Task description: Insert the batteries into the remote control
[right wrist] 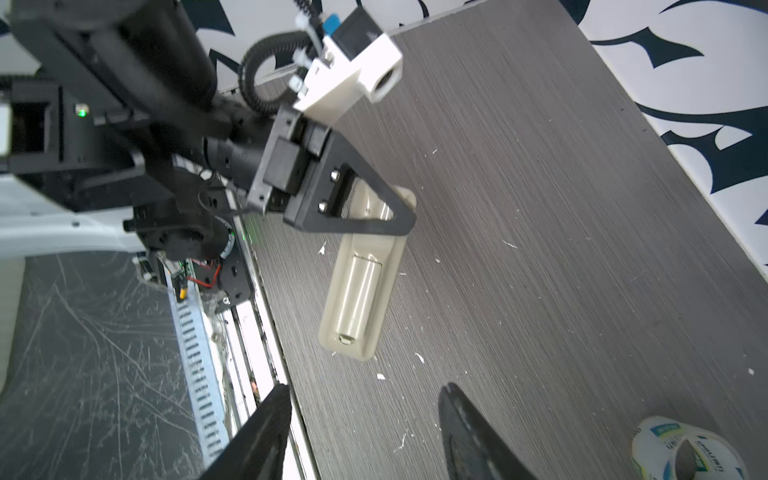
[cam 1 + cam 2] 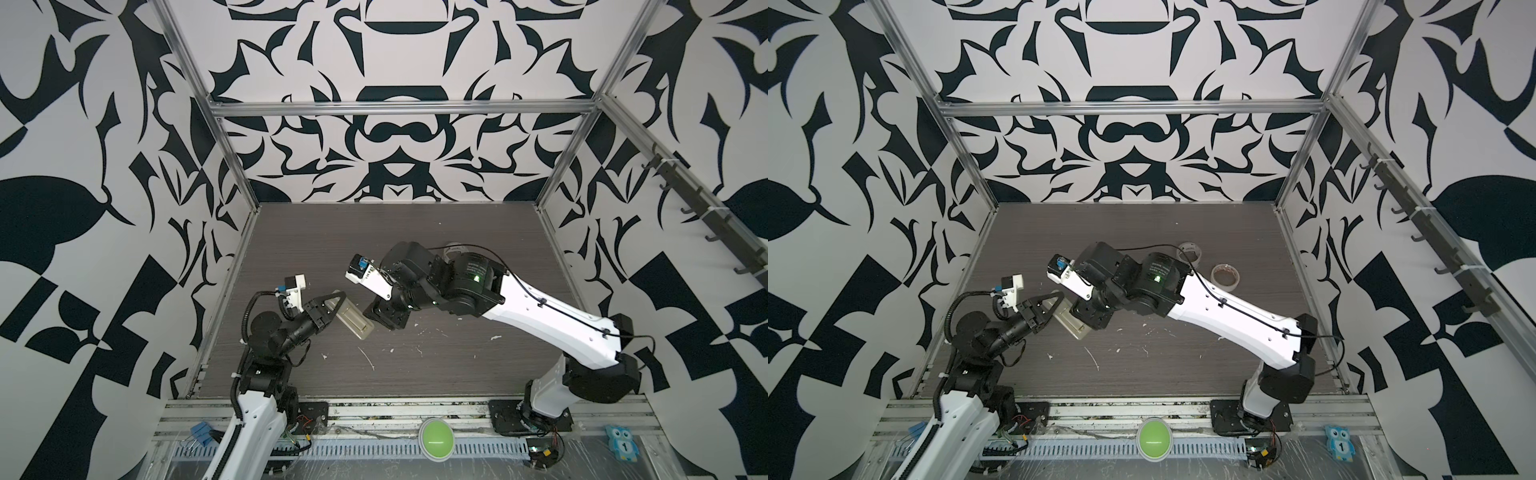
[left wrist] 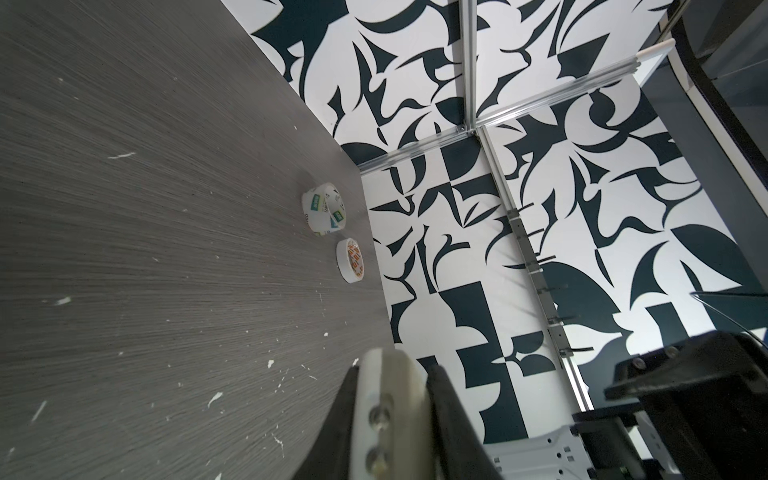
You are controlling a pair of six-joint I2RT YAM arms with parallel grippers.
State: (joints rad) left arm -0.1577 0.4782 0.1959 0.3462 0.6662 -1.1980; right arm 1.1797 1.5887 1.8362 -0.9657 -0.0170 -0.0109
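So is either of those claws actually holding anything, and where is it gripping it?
The left claw is shut on one end of the remote control. The right claw is open and holds nothing.

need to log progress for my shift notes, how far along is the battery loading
Done: the remote control is picked up and held pale back up, with its battery bay uncovered. In hand: the left end effector is shut on one end of it; the right end effector is open and empty, close by. Left: both batteries. No dark battery shows in the bay, and none is visible in any view.
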